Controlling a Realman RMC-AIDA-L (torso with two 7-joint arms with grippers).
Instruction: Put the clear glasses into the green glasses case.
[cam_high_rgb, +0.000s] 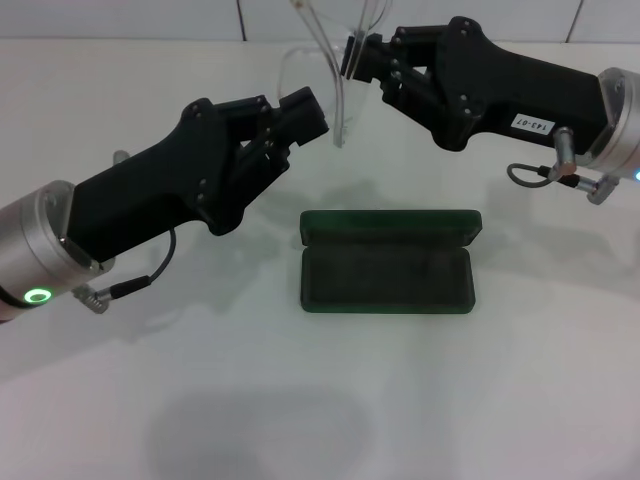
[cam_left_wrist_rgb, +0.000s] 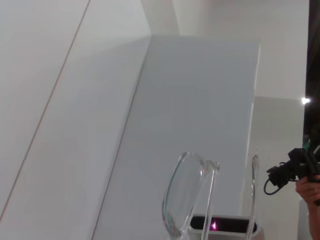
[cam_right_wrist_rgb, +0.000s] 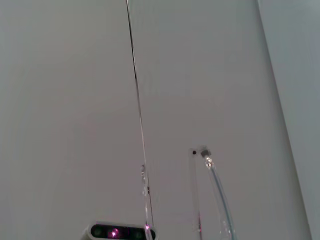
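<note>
Even, bright overhead light falls on the white bench (cam_high_rgb: 520, 400), and the arms cast broad, soft-edged grey shadows over its near left part, with a thin dark shadow hugging the green glasses case (cam_high_rgb: 387, 262). The head view is sharp across the middle, and the clear glasses (cam_high_rgb: 335, 75) show mostly as faint bright edges against the pale wall. In both wrist views the light is flatter and greyer; the lens (cam_left_wrist_rgb: 181, 200) looks soft and slightly blurred, and a small magenta glint (cam_left_wrist_rgb: 214, 225) shows low in the left wrist view.
</note>
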